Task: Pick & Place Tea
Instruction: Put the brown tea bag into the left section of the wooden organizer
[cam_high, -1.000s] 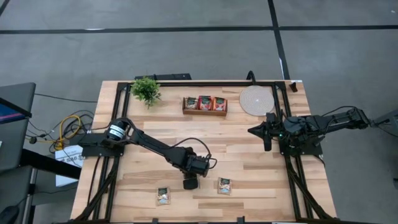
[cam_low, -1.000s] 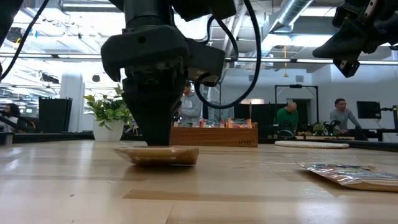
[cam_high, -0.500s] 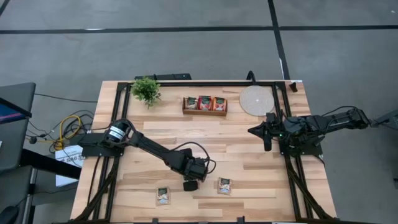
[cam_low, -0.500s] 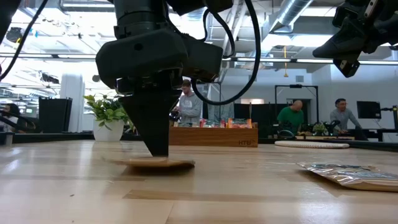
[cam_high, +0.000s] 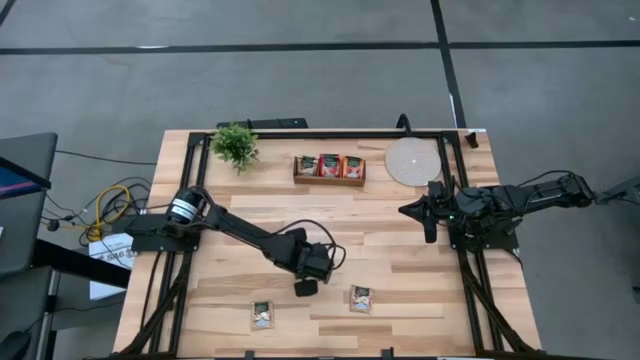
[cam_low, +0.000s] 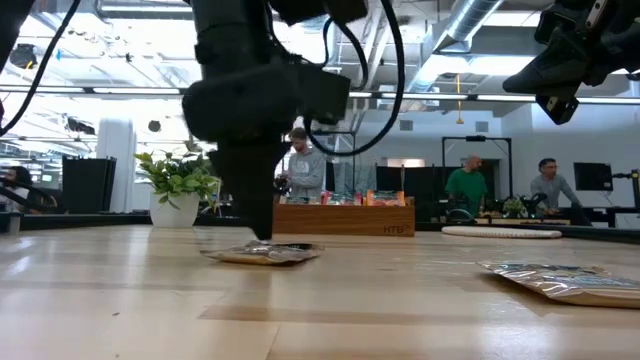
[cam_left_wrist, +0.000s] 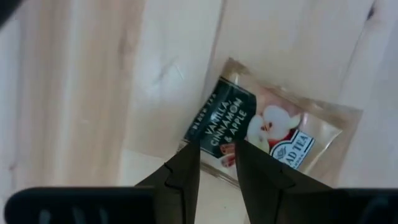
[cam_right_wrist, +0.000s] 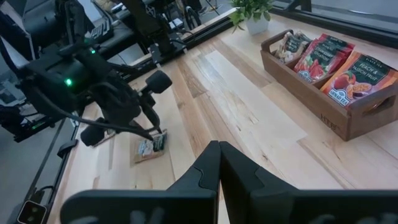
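One sachet (cam_left_wrist: 261, 134) lies just under the left hand (cam_left_wrist: 216, 165) mid-table.

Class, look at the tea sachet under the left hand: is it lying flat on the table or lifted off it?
Mostly flat: the tea sachet rests on the table, left hand just above it, part open.

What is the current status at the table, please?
Left end effector part open just over tea sachet on table. Right end effector shut, waiting, right side. Nothing in the way.
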